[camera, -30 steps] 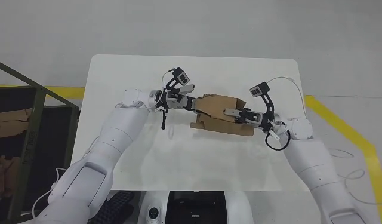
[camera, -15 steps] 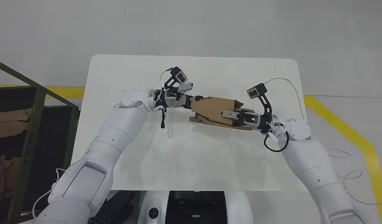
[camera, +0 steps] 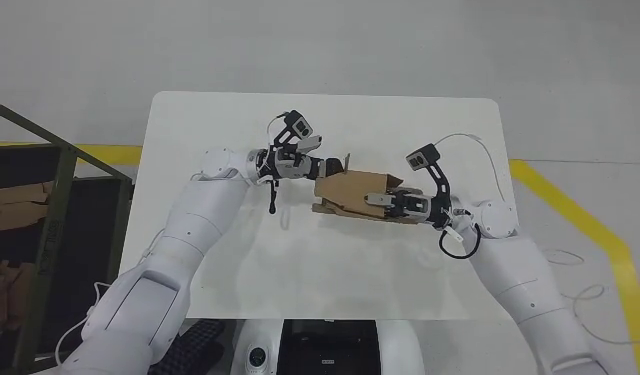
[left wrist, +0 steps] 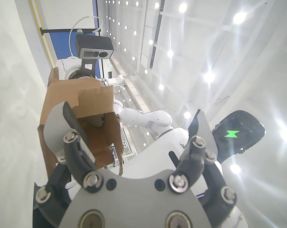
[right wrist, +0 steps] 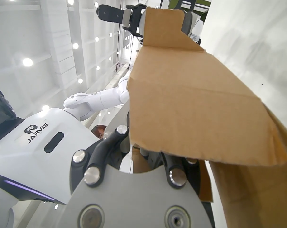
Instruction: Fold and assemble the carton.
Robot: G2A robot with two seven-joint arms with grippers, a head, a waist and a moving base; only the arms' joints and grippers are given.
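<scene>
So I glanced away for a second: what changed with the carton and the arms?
The right hand has shifted the carton above the table toward the left hand. The left hand, open, hardly moved; the right hand still holds the carton up off the table.

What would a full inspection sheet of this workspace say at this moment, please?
Surface: white table, with the work near its middle.
Job's things: brown carton, partly opened with its flaps unfolded, held up between the two arms.
Clutter: nothing seen.
Claws: left claw open at one end of the carton, one finger in front of the opening; right claw at the other end, gripping the carton.
Cables: white cable looping over the right wrist; black cable hanging by the left wrist.
Surroundings: yellow floor line; dark rack with cardboard beside the table.
</scene>
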